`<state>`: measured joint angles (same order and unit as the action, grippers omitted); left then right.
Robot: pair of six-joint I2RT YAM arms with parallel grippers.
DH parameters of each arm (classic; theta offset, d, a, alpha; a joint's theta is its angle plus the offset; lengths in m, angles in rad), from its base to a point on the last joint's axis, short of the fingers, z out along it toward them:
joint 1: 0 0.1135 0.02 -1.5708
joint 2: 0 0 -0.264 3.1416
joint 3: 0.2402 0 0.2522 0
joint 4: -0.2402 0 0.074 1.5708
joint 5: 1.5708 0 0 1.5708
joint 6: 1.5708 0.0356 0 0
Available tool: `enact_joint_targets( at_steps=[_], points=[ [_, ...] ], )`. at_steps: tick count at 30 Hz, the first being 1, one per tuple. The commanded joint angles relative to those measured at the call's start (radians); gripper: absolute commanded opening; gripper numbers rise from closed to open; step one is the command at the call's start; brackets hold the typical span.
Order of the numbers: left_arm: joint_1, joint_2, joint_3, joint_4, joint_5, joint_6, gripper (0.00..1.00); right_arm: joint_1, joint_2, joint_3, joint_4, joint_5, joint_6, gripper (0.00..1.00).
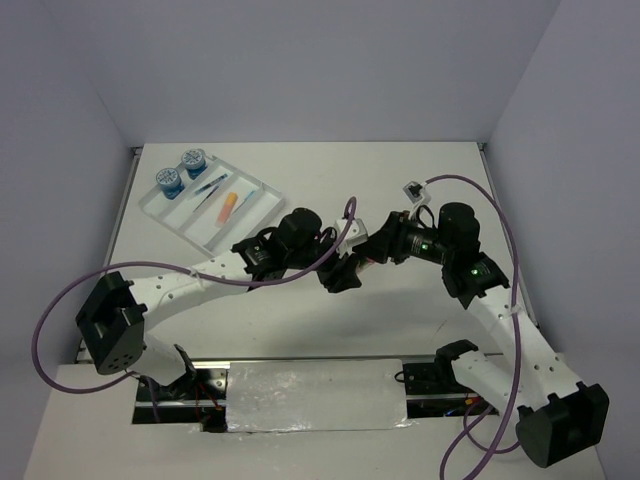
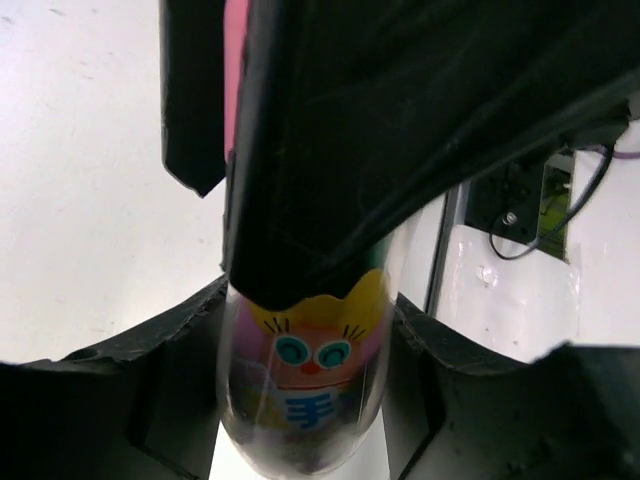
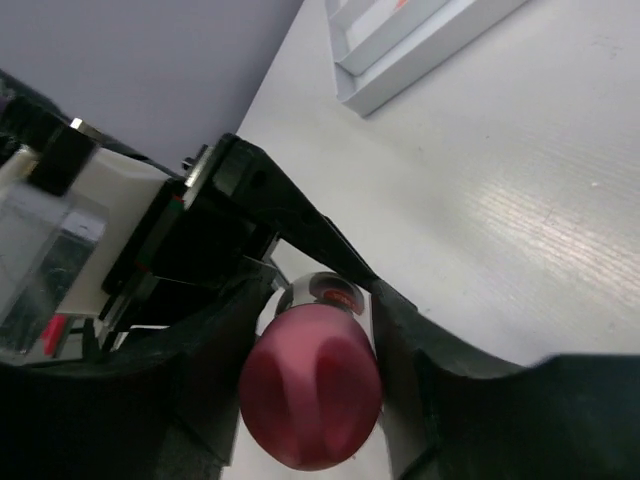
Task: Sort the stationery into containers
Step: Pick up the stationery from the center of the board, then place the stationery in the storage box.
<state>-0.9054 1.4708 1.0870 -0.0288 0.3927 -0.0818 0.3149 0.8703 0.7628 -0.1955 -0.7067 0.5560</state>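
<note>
- While the top view shows only two claws meeting nose to nose at mid-table, the left wrist view shows the glue stick (image 2: 305, 400) itself, its cartoon label between the fingers of the left gripper (image 2: 308, 345)
- Those fingers sit close against both sides of the barrel; whether they press it I cannot tell
- From the right wrist, the right gripper (image 3: 315, 335) is opening around the stick's pink cap (image 3: 312, 400)
- In full only overhead: the tray (image 1: 250, 222) at far left, well apart from the stick, holds two rolls (image 1: 168, 180), pens (image 1: 210, 187) and an orange marker (image 1: 229, 205)
- Tabletop (image 1: 330, 190) runs wide between claws and tray; side walls meet its left and right edges
</note>
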Motion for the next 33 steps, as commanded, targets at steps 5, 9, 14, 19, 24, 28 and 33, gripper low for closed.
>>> enact_joint_targets(
  at_steps=[5,9,14,19,24,28,33],
  points=[
    [0.008,0.010,0.085,-0.031,-0.254,0.071,0.00,-0.085,-0.005,-0.063,0.084,0.110,0.019,0.84],
    [0.124,0.017,0.065,-0.074,-0.386,0.157,0.00,-0.249,-0.002,-0.115,0.074,0.171,0.044,0.86],
    [0.270,0.121,0.126,-0.103,-0.592,0.321,0.00,-0.352,-0.043,-0.177,0.056,0.199,-0.002,0.86],
    [0.506,0.177,0.157,-0.094,-0.480,0.404,0.00,-0.352,-0.086,-0.163,-0.037,0.234,-0.111,0.86],
    [0.674,0.203,0.136,-0.074,-0.370,0.322,0.00,-0.350,-0.119,-0.197,0.014,0.129,-0.103,0.86],
    [0.706,0.217,0.119,-0.082,-0.299,0.321,0.01,-0.350,-0.103,-0.206,0.028,0.095,-0.102,0.86],
    [0.706,0.235,0.076,-0.060,-0.265,0.321,0.05,-0.350,-0.103,-0.209,0.031,0.085,-0.105,0.86]
  ],
)
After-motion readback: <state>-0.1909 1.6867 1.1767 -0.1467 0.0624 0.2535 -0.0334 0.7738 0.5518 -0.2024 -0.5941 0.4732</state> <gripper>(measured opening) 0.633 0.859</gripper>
